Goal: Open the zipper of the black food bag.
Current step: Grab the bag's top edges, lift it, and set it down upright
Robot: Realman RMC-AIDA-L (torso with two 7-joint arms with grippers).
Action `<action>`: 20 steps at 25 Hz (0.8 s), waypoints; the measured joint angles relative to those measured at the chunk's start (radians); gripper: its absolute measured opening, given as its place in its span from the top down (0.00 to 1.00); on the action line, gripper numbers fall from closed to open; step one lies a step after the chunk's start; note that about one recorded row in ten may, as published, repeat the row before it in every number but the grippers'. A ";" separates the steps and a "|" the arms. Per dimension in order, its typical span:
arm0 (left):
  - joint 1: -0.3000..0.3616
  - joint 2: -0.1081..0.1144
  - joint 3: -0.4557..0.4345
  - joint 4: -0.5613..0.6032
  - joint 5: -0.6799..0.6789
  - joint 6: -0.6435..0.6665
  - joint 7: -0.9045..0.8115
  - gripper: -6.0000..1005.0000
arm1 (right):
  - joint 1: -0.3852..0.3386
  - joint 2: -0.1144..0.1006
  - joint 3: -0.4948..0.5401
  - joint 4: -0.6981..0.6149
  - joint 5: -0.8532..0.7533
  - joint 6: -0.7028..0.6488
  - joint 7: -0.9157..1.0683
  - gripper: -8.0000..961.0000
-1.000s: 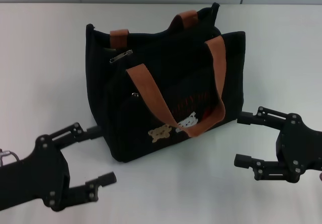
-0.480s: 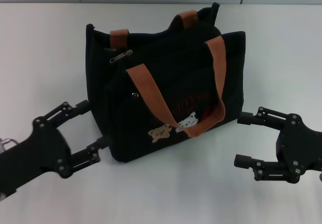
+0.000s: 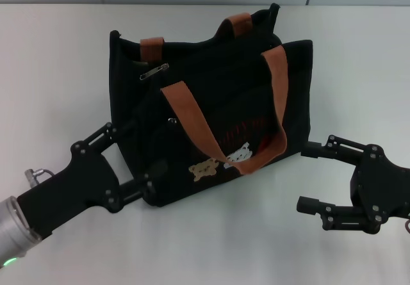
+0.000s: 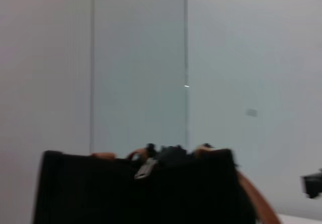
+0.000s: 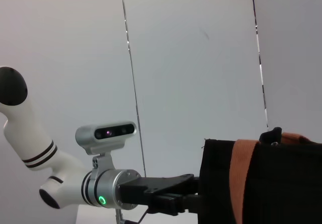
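Observation:
The black food bag (image 3: 218,99) stands upright mid-table, its orange-brown handles (image 3: 192,122) draped over the front with the bear patches. The zipper's silver pull tab (image 3: 154,72) lies at the top rim's left end and also shows in the left wrist view as the pull tab (image 4: 146,168) on the bag (image 4: 100,194). My left gripper (image 3: 138,155) is open, its fingers straddling the bag's lower left corner, well below the pull tab. My right gripper (image 3: 306,176) is open, just right of the bag's lower right edge and apart from it.
The white table (image 3: 57,61) runs wide on both sides of the bag, with a pale wall behind. In the right wrist view the left arm's wrist camera (image 5: 108,132) sits beside the bag (image 5: 261,183).
My left gripper has moved right and forward from the open table up to the bag's lower left corner. The right gripper and the bag have stayed put.

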 joint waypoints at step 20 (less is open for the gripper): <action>-0.043 -0.002 -0.073 -0.107 0.007 -0.054 0.094 0.64 | -0.040 -0.002 0.003 0.058 0.183 -0.002 -0.091 0.12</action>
